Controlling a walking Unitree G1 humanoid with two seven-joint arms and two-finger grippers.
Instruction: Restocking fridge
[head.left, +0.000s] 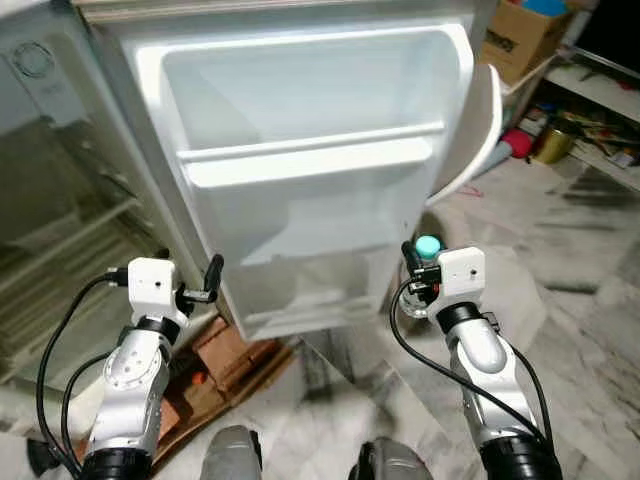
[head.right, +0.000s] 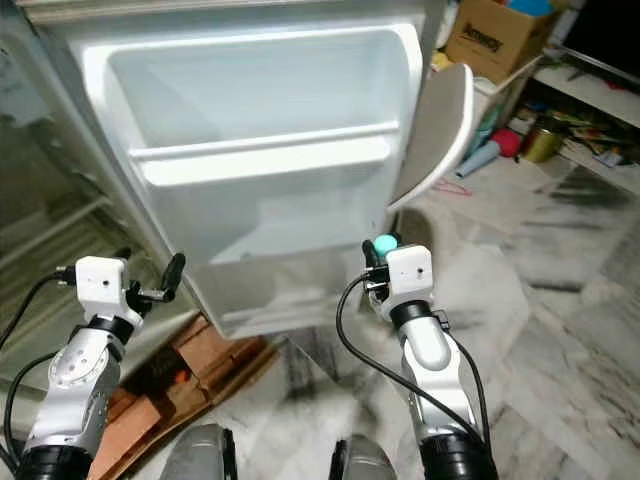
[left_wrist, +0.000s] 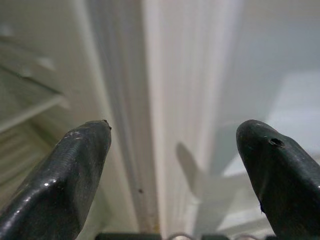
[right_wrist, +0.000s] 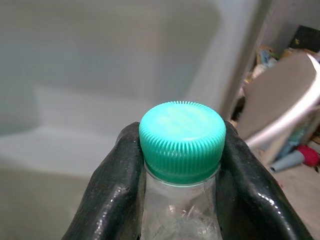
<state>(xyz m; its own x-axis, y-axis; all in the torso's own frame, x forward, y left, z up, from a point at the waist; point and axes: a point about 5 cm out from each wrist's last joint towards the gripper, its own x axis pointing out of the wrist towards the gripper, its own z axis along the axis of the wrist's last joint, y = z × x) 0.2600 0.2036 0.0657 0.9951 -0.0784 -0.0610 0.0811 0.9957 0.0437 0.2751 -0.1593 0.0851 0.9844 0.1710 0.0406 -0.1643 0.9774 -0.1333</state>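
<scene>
Two hands stood raised before the open fridge door (head.left: 300, 150), one at either side of its white inner liner. The right hand (right_wrist: 181, 165) was clamped on a clear plastic bottle (right_wrist: 177, 215) just under its teal ribbed cap (right_wrist: 181, 137) — both black fingers (right_wrist: 112, 190) pressed against the neck, one on each side. In the head view that bottle (head.left: 416, 300) hung at about 4 o'clock from the middle of the door, close beside the door's lower right edge, the cap (head.left: 428, 245) upright at the top. Whether the bottle touched the door could not be told.

The left hand (head.left: 208, 282) held nothing and its fingers (left_wrist: 70, 170) stood wide apart — the wrist view looked between them at the door's edge and at the fridge interior (head.left: 60, 250) beyond. It sat at about 8 o'clock from the door's middle, near the lower left corner, one fingertip close to the liner.

The door shelf (head.left: 310, 150) ran across the liner as a white rail, and the lower pocket (head.left: 300, 300) lay beneath it. Flattened brown cardboard (head.left: 225, 360) lay on the marble floor (head.left: 560, 330) at the foot of the door. A cardboard box (head.left: 520, 35) and cluttered shelves (head.left: 590, 110) stood at about 2 o'clock, well apart from both hands.
</scene>
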